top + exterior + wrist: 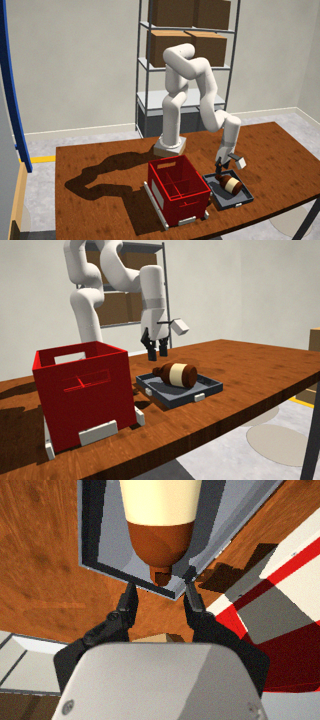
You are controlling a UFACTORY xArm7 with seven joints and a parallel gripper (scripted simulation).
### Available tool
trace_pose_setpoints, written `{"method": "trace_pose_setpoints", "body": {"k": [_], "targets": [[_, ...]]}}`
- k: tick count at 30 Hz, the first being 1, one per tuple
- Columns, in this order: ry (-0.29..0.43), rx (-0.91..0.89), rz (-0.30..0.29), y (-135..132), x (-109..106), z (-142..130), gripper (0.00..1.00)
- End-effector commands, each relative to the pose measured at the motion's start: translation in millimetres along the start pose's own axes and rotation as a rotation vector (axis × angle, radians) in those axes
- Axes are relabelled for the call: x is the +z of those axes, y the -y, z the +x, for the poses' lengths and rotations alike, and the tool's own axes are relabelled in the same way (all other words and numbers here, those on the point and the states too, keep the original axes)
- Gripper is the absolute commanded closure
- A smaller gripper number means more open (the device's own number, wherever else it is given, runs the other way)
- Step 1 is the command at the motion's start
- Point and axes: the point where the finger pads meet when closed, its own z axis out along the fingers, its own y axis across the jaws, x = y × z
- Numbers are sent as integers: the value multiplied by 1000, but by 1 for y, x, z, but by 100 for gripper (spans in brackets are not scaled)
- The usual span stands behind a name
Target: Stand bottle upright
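Brown tabletop (271, 155) (232, 364) (40, 590) — bottle (230, 184) (178, 374) (160, 535) lying, hand (222, 169) (157, 355) (160, 591) open.

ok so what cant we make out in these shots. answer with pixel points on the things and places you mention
- top view: the foot of the shelf rack (146, 85) (165, 291), partly behind the arm and table
- exterior view: the floor of the crate (189, 206) (87, 405), behind its red walls
- wrist view: the base of the bottle (231, 184) (178, 374) (160, 535), cut off by the top edge

From here I see a brown bottle (229, 184) (177, 374) (160, 542) with a cream band, a dark grey tray (221, 204) (170, 402) (90, 564), a plain red crate (189, 209) (87, 400) (290, 665) and a brown, wood-grained table (103, 219) (258, 361) (40, 555).
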Motion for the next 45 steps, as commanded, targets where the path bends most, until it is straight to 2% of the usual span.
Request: {"method": "trace_pose_setpoints", "body": {"k": [1,13,45], "targets": [[-4,0,2,0,12,3,35],[-4,0,2,0,21,3,35],[-5,0,2,1,22,4,35]]}}
